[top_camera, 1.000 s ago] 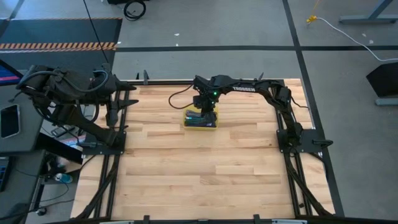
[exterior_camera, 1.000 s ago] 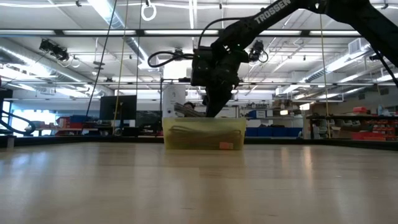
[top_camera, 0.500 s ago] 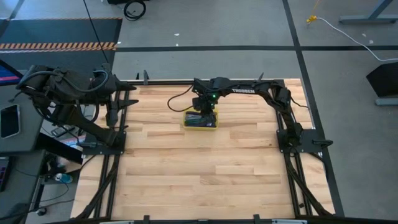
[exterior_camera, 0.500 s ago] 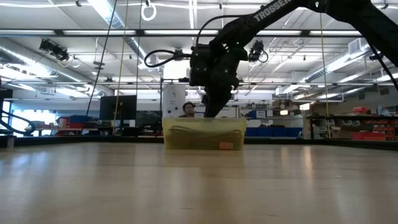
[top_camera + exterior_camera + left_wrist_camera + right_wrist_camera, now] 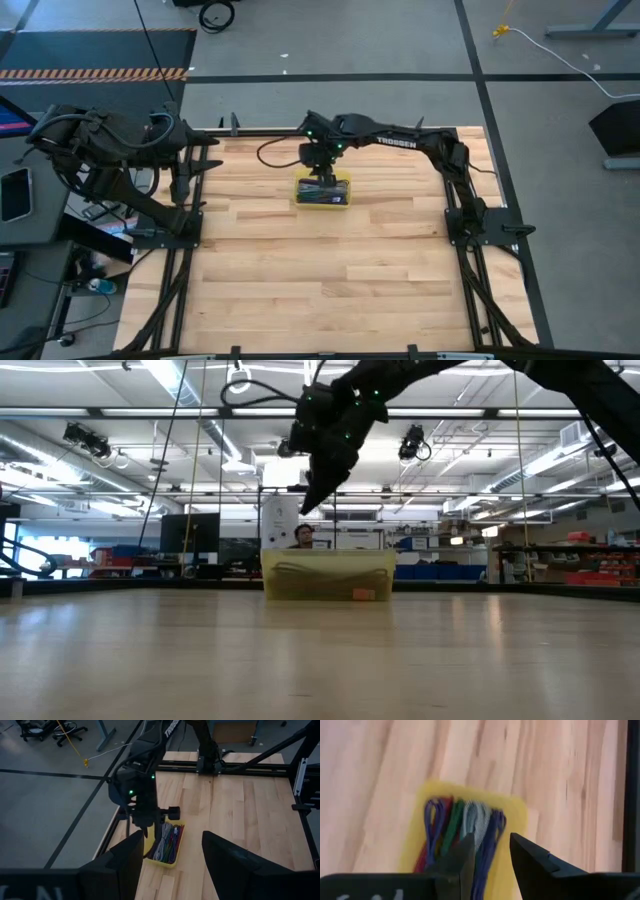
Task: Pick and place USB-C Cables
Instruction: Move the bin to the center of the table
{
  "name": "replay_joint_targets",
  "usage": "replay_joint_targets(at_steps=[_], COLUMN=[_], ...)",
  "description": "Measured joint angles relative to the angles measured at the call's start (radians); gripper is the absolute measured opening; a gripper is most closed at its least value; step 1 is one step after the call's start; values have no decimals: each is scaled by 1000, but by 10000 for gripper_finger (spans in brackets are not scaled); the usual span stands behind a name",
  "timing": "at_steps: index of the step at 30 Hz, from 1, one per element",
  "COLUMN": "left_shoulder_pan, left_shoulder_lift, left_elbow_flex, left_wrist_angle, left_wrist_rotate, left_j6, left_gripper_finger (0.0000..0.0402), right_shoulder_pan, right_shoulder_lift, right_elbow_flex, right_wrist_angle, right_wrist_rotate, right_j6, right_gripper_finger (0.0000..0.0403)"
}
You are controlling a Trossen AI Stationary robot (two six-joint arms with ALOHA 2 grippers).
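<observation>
Count: one yellow tray (image 5: 322, 202). Cable bundles (image 5: 462, 827) in it, side by side: five colours distinguishable, namely purple, maroon, green, grey, blue; exact bundle number cannot be told. Two arms. One table (image 5: 330, 270).

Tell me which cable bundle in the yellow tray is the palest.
The grey-white bundle, lying between the green bundle and a purple one; all the others in the yellow tray are saturated colours.

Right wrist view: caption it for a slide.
Right claw, open and empty, hovers above the yellow tray of coloured USB-C cables.
</observation>
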Motion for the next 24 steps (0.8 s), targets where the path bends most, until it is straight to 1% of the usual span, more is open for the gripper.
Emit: replay_joint_targets(at_steps=[4,9,15,24], left_shoulder_pan=[0,0,0,0], left_shoulder_lift=[0,0,0,0], left_elbow_flex=[0,0,0,0], left_wrist_angle=[0,0,0,0], left_wrist_rotate=[0,0,0,0], left_j6=[0,0,0,0], left_gripper_finger=[208,208,208,208], right_shoulder_pan=[-22,-49,-83,-97], right_shoulder_lift=[3,3,3,3], right_elbow_flex=[-2,-25,-127,-207], right_wrist_angle=[-53,-56,-48,-1], right_wrist_rotate=[14,26,20,16], right_j6=[3,0,23,34], right_gripper_finger=[130,130,130,130])
